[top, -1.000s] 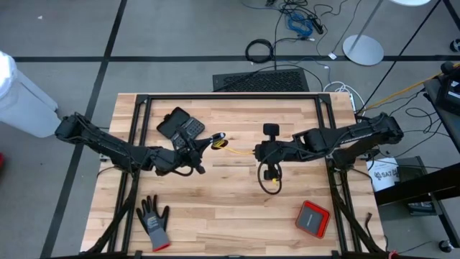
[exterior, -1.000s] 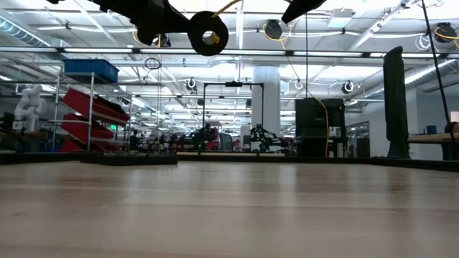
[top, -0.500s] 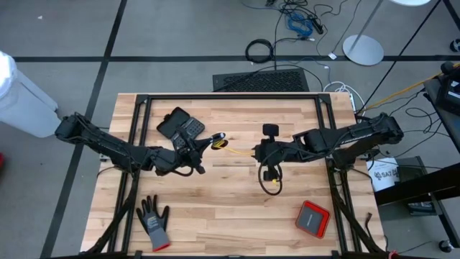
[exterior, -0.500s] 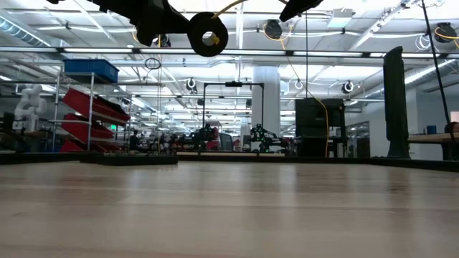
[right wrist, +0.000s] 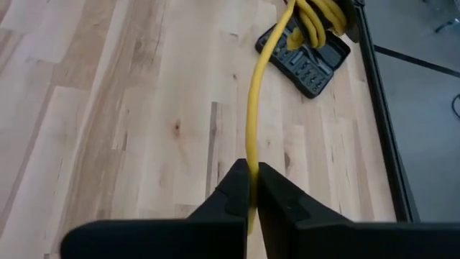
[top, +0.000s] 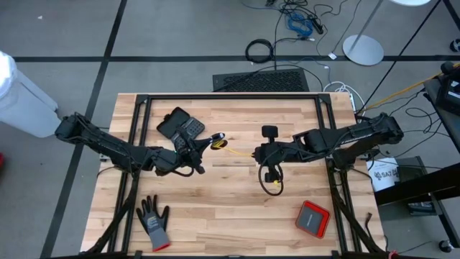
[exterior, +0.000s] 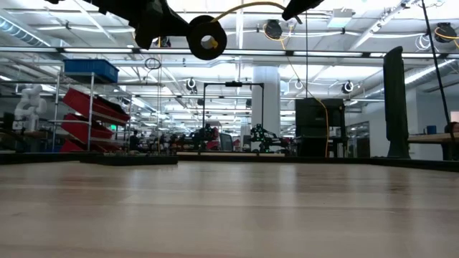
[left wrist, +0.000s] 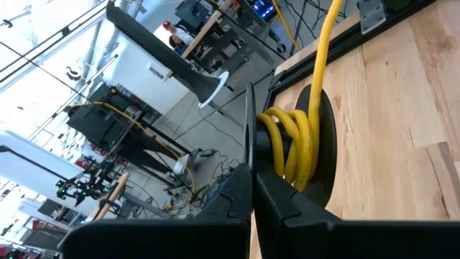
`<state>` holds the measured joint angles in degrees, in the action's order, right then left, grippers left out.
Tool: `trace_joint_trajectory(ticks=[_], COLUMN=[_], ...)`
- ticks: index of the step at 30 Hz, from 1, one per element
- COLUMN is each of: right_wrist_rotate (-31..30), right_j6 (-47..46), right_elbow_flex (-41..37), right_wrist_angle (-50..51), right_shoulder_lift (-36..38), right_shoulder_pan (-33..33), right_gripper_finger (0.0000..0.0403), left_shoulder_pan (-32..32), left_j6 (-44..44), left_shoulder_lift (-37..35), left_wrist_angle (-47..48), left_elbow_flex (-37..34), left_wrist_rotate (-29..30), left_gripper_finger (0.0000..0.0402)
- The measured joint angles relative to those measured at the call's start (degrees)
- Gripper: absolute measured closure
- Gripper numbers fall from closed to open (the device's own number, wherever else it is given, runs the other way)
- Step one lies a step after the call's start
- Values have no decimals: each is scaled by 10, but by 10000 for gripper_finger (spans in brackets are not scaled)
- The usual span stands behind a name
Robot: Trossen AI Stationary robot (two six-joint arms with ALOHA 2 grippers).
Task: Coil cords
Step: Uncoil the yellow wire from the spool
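Both grippers pinch the yellow cord above the table.
Left gripper clamps its black spool; right gripper closed on the strand.

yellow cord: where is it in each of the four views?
High view: yellow cord spans mid-table between the left gripper and the right gripper.
Low view: arcs along the top edge, from the black spool.
Left wrist view: centre, wound on the spool.
Right wrist view: centre, running up from between the fingers.
Shared landmark: the black spool, in all four.
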<state>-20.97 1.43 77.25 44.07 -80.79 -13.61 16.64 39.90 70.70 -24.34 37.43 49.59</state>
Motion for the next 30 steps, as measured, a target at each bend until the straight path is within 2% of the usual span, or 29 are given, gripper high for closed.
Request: trace_joint_trajectory(ticks=[5, 16, 19, 30], right_wrist_rotate=[-11, -6, 20, 18], right_j6=[8, 68, 74, 124], right_elbow_flex=[0, 0, 0, 0], right_wrist_angle=[-12, -134, -157, -260], right_shoulder_lift=[0, -5, -19, -92], right_shoulder_pan=[0, -8, -8, 6], right_gripper_finger=[400, 402, 402, 403], left_shoulder_pan=[0, 0, 0, 4], left_j6=[0, -5, -5, -5], left_shoulder_lift=[0, 0, 0, 0], left_wrist_angle=[-3, -30, -63, -90], left_elbow_flex=[0, 0, 0, 0], left_wrist_rotate=[1, 7, 8, -4], left_gripper_finger=[400, 400, 400, 400])
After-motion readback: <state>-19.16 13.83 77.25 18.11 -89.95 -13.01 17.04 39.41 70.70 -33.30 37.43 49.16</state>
